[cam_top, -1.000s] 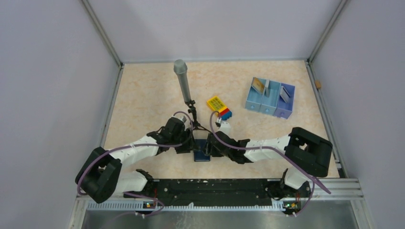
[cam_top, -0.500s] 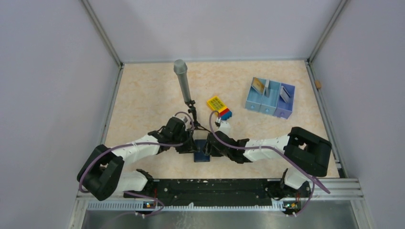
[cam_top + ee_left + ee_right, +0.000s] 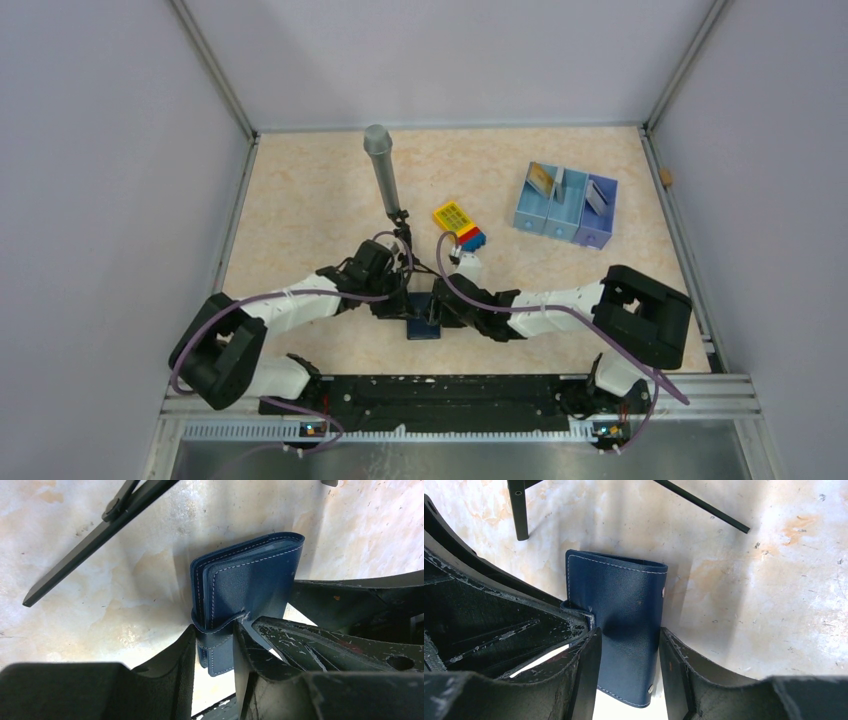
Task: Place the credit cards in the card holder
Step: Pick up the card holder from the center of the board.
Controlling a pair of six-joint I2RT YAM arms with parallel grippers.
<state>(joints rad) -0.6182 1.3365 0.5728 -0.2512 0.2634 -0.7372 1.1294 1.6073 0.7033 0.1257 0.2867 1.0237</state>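
Note:
The card holder, navy and folded shut, lies on the table between both arms. In the left wrist view the card holder has its snap tab pinched between the fingers of my left gripper. In the right wrist view my right gripper is partly closed at the card holder, one finger over its face by the tab, the other at its right edge. The credit cards stand on edge in the pale blue tray at the far right: a gold one, a pale one and a grey one.
A grey microphone-like cylinder stands on a black tripod just behind the grippers; its legs reach close to the wallet. A yellow-topped toy brick block lies behind the right gripper. Metal rails edge the table.
My left gripper's fingers have closed in onto the wallet's tab, and the left arm has shifted slightly forward. The right arm and the wallet have stayed put.

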